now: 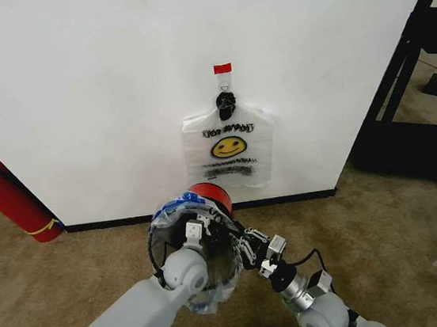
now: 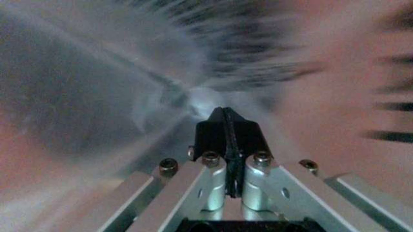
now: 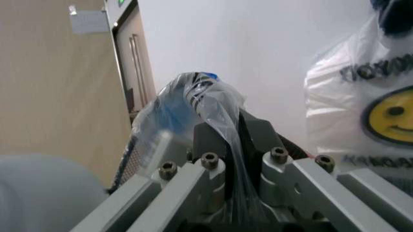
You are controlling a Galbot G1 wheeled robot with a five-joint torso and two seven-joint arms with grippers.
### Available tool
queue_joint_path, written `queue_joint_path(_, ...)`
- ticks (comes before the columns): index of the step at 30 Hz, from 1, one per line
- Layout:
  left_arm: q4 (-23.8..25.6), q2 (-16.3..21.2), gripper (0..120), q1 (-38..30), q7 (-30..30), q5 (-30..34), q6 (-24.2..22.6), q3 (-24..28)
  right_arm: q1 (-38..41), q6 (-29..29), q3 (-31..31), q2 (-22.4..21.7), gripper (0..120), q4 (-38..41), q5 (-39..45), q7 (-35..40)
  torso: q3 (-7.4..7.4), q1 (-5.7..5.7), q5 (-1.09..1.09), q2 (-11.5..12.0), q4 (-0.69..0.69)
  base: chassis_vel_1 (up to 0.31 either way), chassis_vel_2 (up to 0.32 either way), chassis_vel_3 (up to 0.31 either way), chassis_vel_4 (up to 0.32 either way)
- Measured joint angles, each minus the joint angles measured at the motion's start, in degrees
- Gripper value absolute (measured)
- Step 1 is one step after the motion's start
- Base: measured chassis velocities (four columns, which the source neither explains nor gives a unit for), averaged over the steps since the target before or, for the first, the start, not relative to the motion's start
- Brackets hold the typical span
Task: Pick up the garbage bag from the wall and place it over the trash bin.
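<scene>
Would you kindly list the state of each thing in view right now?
trash bin: apparently tilted, partly bagged.
garbage bag: draped over the bin's mouth, pinched by the right gripper.
left gripper: fingers shut, empty, inside the garbage bag.
right gripper: fingers shut on garbage bag.
smiley bag: hanging from the hook.

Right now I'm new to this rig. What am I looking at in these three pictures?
It is a two-armed wheeled robot. One picture looks down from its head, and the other two come from cameras on its wrists. On the carpet by the wall is a trash bin with a garbage bag draped on it. The right gripper pinches that bag's plastic. The left gripper is shut, with blurred plastic around it. Another smiley bag hangs on a hook.
</scene>
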State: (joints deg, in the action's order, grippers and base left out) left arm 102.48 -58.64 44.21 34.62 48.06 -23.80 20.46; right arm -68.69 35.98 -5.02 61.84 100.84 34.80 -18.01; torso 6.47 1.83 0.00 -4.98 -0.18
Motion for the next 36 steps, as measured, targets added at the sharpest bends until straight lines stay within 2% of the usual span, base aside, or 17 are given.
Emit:
queue_joint_path(8,3.19,1.51,0,2.59,-0.93,-1.95,0.26,-2.0,0.17,0.81,0.35,2.42,1,-3.04,-2.46,0.3,0.0,0.0,0.0,0.0,0.0,0.0,0.0,0.0,0.0)
queue_joint_path(14,8.5,4.68,0,8.99,-1.59,-3.14,0.09,-9.59,1.42,1.25,0.98,4.55,1,-7.18,-2.99,1.95,0.0,0.0,-0.01,0.0,0.0,0.0,0.0,0.0,0.0)
queue_joint_path(15,8.5,4.68,0,8.99,-1.59,-3.14,0.09,-9.59,1.42,1.25,0.98,4.55,1,-7.18,-2.99,1.95,0.0,0.0,-0.01,0.0,0.0,0.0,0.0,0.0,0.0)
queue_joint_path(17,10.57,5.48,0,11.92,-2.08,-3.58,-0.19,-12.15,1.89,1.25,0.93,5.08,1,-8.09,-2.78,3.25,0.0,0.0,-0.01,0.0,0.0,0.0,0.0,0.0,0.0)
queue_joint_path(20,17.16,7.68,0,21.72,-4.07,-4.75,-0.42,-18.47,3.03,0.31,-0.32,6.55,1,-8.79,0.7,8.2,0.0,0.0,-0.02,0.0,0.03,0.0,0.0,0.0,0.0)
queue_joint_path(21,17.16,7.68,0,21.72,-4.07,-4.75,-0.42,-18.47,3.03,0.31,-0.32,6.55,1,-8.79,0.7,8.2,0.0,0.0,-0.02,0.0,0.03,0.0,0.0,0.0,0.0)
queue_joint_path(24,23.32,8.65,0,28.01,-6.25,-4.74,0.58,-23.55,3.2,-0.75,-0.49,7.42,1,-8.5,4.61,10.37,0.0,0.0,-0.01,0.0,0.05,0.0,0.0,0.0,0.0)
queue_joint_path(25,25.12,8.97,0,29.23,-7.53,-4.82,1.46,-24.72,2.89,-1.08,-0.15,7.67,1,-8.21,5.8,11.02,0.0,0.0,-0.01,0.0,0.01,0.0,0.0,0.0,0.0)
queue_joint_path(28,30.25,9.16,9,33.16,-11.31,-7.52,4.82,-27.75,2.68,-2.02,0.19,8.36,1,-7.81,9.67,13.33,0.0,0.0,-0.01,0.0,-0.03,0.0,0.0,0.0,0.0)
queue_joint_path(29,30.25,9.16,9,33.16,-11.31,-7.52,4.82,-27.75,2.68,-2.02,0.19,8.36,1,-7.81,9.67,13.33,0.0,0.0,-0.01,0.0,-0.03,0.0,0.0,0.0,0.0)
queue_joint_path(31,32.26,8.3,18,35.56,-12.15,-11.04,6.99,-30.26,2.43,-3.03,0.23,8.7,1,-6.72,14.35,13.64,-0.01,0.0,-0.01,-0.01,0.0,0.0,0.0,0.0,0.0)
queue_joint_path(33,31.63,6.96,26,37.67,-11.93,-16.7,9.28,-34.0,1.77,-4.73,0.43,8.75,1,-4.82,20.56,12.13,-0.01,0.0,0.0,-0.01,0.02,0.0,0.0,0.0,0.0)
queue_joint_path(35,28.43,5.87,34,38.71,-10.52,-21.56,10.78,-37.49,1.18,-5.83,0.95,8.58,1,-3.57,24.87,9.49,-0.01,-0.01,-0.01,-0.01,0.01,0.0,0.0,0.0,0.0)
queue_joint_path(36,28.43,5.87,34,38.71,-10.52,-21.56,10.78,-37.49,1.18,-5.83,0.95,8.58,1,-3.57,24.87,9.49,-0.01,-0.01,-0.01,-0.01,0.01,0.0,0.0,0.0,0.0)
